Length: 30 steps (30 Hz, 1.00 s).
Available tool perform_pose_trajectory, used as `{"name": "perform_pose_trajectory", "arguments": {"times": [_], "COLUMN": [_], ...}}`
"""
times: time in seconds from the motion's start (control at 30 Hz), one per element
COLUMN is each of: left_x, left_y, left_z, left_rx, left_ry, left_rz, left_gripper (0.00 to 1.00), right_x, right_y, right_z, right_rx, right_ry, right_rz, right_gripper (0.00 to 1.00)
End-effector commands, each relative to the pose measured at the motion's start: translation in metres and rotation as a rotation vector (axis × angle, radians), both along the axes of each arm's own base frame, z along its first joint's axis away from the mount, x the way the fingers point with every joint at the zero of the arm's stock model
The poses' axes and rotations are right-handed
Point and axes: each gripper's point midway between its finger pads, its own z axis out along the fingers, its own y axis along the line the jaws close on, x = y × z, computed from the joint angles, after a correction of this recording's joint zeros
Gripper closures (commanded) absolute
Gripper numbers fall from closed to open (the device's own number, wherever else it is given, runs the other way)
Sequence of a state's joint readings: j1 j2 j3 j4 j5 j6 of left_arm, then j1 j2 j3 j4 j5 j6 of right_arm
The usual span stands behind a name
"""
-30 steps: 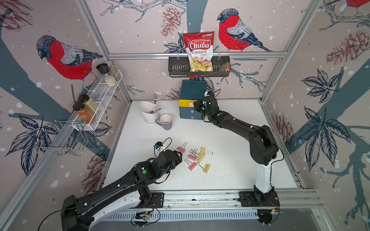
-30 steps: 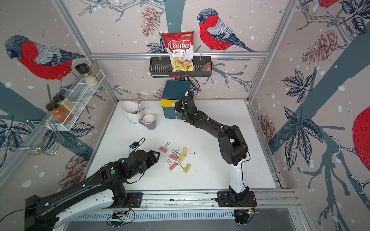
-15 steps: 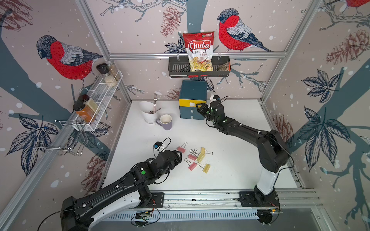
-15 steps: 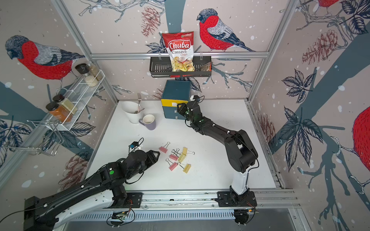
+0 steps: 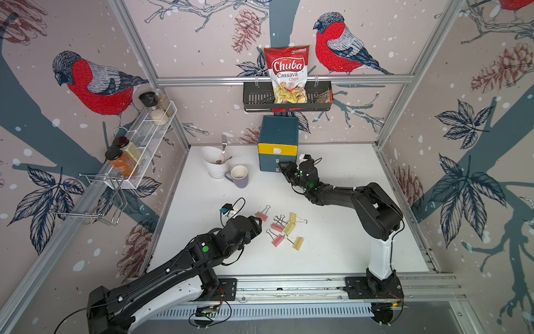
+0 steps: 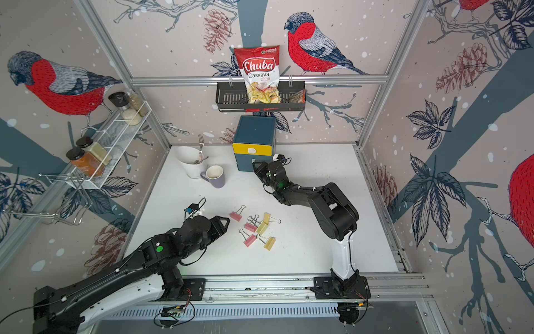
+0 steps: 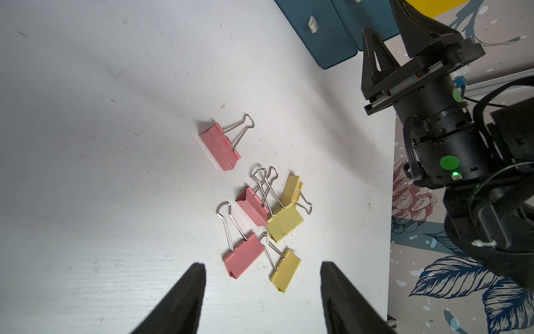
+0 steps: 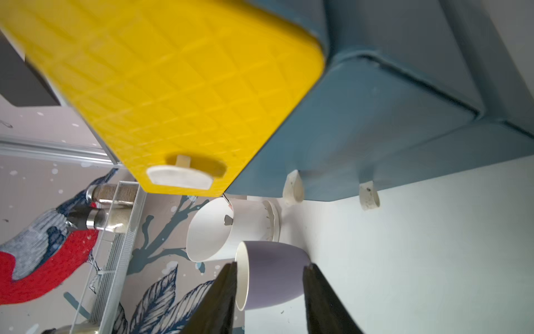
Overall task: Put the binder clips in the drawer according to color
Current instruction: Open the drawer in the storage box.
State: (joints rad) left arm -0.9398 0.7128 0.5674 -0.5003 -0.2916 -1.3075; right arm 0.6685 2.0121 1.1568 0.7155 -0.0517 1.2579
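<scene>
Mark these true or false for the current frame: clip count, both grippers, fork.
1. Six binder clips lie on the table, three pink, three yellow. True.
2. The left gripper grips a pink clip. False: it is open and empty, near the clips.
3. The right gripper is open, close to the drawer. True.
4. The fork stands in the purple mug. False: it stands in the white cup beside the mug.

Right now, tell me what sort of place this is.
Probably a mock kitchen corner built inside a robot test cell: a wall spice rack and a purple mug suggest the kitchen, and the aluminium frame suggests the cell.
</scene>
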Motion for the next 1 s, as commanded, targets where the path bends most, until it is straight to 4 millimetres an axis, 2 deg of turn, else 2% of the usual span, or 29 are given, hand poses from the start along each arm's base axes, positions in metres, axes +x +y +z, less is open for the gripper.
{"name": "perform_pose_trajectory", "arguments": {"times": [0.0,0.2,0.43,0.73,0.97], "left_x": [0.000,-0.001,-0.002,-0.005,-0.008], "left_y": [0.005,0.007,0.010,0.012,0.014], "left_z": [0.001,0.001,0.002,0.001,-0.002], "left_rx": [0.021,0.024,0.022,0.009,-0.005], "left_ry": [-0.009,-0.006,-0.005,0.001,0.003], "left_rz": [0.007,0.007,0.011,0.014,0.017], "left_gripper": [0.33,0.33,0.33,0.34,0.35], "right_x": [0.008,0.023,0.036,0.050,0.052], "right_y": [0.006,0.014,0.009,0.012,0.013], "right_z": [0.010,0.003,-0.012,-0.006,-0.009], "right_rx": [0.115,0.158,0.209,0.262,0.290], "right_ry": [-0.007,0.007,0.045,0.033,0.045], "right_rz": [-0.020,-0.042,-0.096,-0.128,-0.145], "right_gripper": [0.57,0.57,0.58,0.60,0.72]}}
